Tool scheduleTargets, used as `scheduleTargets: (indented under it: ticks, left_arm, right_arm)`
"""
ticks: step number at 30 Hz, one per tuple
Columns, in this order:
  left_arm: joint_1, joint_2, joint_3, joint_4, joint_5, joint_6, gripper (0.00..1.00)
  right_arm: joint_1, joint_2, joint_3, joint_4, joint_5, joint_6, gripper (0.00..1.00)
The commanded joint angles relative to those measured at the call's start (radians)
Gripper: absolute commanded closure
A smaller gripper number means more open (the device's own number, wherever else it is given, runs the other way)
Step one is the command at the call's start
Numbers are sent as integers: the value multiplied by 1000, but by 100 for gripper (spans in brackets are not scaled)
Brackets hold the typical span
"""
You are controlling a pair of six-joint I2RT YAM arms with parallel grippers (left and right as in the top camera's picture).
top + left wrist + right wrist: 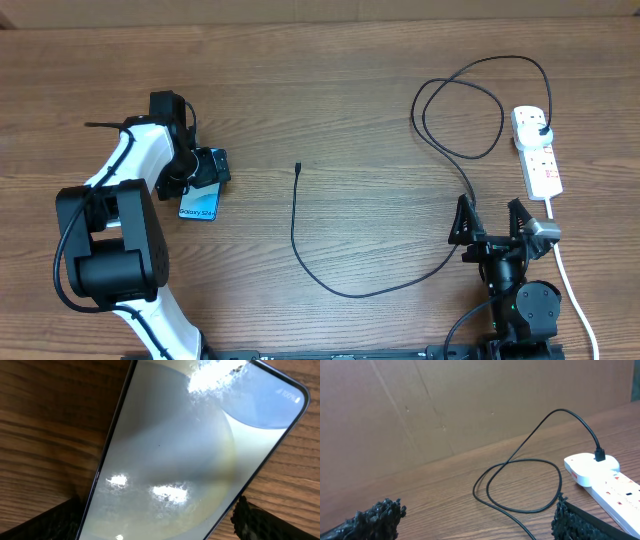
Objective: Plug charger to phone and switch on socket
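The phone lies flat on the table at the left, its blue screen half under my left gripper. In the left wrist view the phone fills the frame, and my left gripper stands open astride it, one finger just off its right edge. The charger trails from its loose tip in a long curve to its plug, seated in the socket. My right gripper is open and empty. Ahead of it lie the looped charger and the socket.
The socket's white cord runs down the right side past the right arm's base. A brown cardboard wall stands behind the table's far edge. The table is bare wood between the phone and the charger tip.
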Motion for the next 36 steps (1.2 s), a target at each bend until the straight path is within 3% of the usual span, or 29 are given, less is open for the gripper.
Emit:
scheduleTargets:
  ticks: [1,10,15,25,36]
  left_arm:
    - [-6,25,-21,12,5,26,0]
    - [-7,25,-21,116,-31,342,0]
    - [-7,25,-21,127,-31,443,0]
    - [-6,25,-21,107,-32,504,0]
    - [34,25,-21,129,-34,453,0]
  right_arm:
    - [4,-10,-11,4,10,-4,0]
    - [4,-10,-11,4,10,-4,0]
    - [4,-10,-11,4,10,-4,0]
    - [4,-10,-11,4,10,-4,0]
    - [4,-10,-11,4,10,-4,0]
